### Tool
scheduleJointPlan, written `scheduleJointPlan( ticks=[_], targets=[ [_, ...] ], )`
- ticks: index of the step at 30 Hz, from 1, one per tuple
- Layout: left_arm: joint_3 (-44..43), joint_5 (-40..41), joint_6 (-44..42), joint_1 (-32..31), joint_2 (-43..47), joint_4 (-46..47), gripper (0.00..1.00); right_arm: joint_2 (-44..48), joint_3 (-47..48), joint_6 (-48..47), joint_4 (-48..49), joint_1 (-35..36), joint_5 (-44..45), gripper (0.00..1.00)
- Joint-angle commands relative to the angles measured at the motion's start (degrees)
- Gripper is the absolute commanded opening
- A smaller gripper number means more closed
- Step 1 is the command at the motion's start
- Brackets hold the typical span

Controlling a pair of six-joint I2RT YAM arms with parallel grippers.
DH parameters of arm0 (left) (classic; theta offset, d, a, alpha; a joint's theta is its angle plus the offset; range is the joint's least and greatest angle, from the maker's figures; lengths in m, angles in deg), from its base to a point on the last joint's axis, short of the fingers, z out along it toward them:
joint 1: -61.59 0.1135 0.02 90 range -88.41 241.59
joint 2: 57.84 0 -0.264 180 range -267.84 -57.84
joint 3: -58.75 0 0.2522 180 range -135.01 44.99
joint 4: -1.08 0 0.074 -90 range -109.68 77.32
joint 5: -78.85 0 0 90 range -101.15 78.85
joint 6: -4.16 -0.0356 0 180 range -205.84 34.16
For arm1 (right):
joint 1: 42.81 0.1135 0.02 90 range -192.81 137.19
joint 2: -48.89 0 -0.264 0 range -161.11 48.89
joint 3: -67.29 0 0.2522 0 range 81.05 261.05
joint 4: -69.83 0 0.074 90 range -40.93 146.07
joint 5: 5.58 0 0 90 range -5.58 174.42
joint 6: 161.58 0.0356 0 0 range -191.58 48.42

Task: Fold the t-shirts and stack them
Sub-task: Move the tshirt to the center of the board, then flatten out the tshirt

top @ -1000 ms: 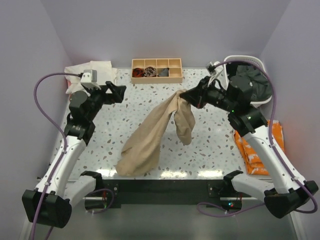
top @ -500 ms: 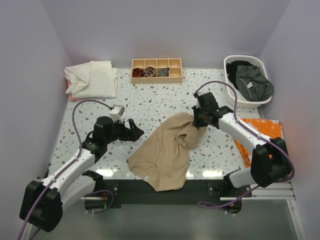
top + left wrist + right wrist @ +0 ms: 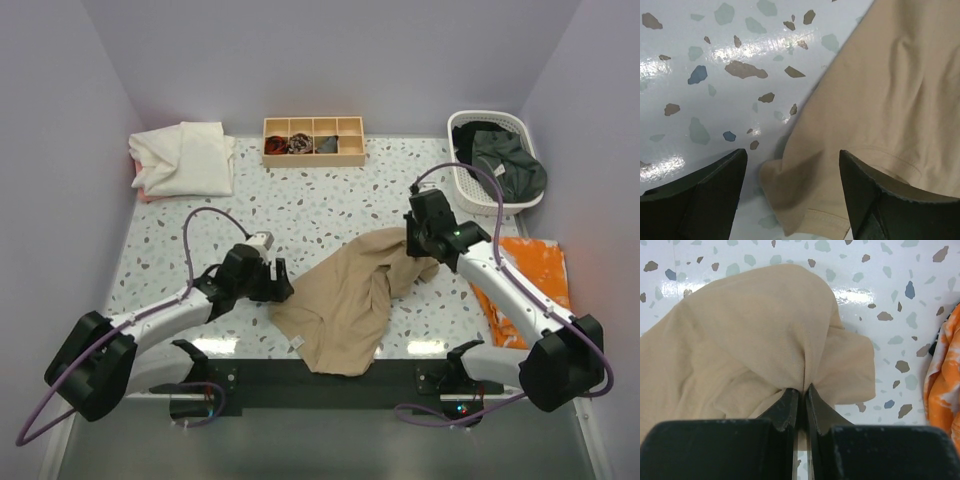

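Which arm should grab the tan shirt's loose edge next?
Left. The left gripper is open, with the hem of the shirt between its fingers. The right gripper is shut on a bunch of the shirt, so it's busy.

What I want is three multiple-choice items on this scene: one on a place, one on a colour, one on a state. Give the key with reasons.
1. Where does the white basket stand?
A) far right corner
B) far left corner
C) middle of the near edge

2. What colour is the folded shirt at the far left?
A) orange
B) cream-white
C) dark green

3. How is the right pincer?
A) open, holding nothing
B) shut on nothing
C) shut on the tan shirt

Key:
1 A: the top view shows it at the back on the right.
2 B: it is pale, neither orange nor green.
3 C: the right wrist view shows tan cloth pinched in it.
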Motion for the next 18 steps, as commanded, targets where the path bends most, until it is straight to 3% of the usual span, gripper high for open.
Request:
scheduleJointPlan(
  ticks=[1, 4, 10, 12, 18],
  targets=[
    [-0.77, 1.73, 1.28, -1.20, -3.84, 2.13, 0.63, 2.25, -0.92, 2.13, -1.30, -0.23, 0.35, 0.06],
    [-0.95, 0.50, 1.46, -2.25, -6.83, 5.72, 0.45, 2.43, -0.58, 2.04, -1.48, -0.23, -0.35, 0.06],
    [-3.31, 0.49, 1.02, -2.87, -6.93, 4.77, 0.38, 4.62, 0.39, 2.04, -2.71, -0.15, 0.00, 0.06],
    [-5.42, 2.68, -0.12, -2.96, -4.48, 0.40, 0.37, 6.11, 0.57, 2.04, -3.50, -0.23, 1.48, 0.05],
    [-22.72, 9.53, -8.20, -2.87, 0.28, -15.06, 0.26, 11.03, 4.08, 1.87, -8.33, -0.15, 2.02, 0.02]
  ],
)
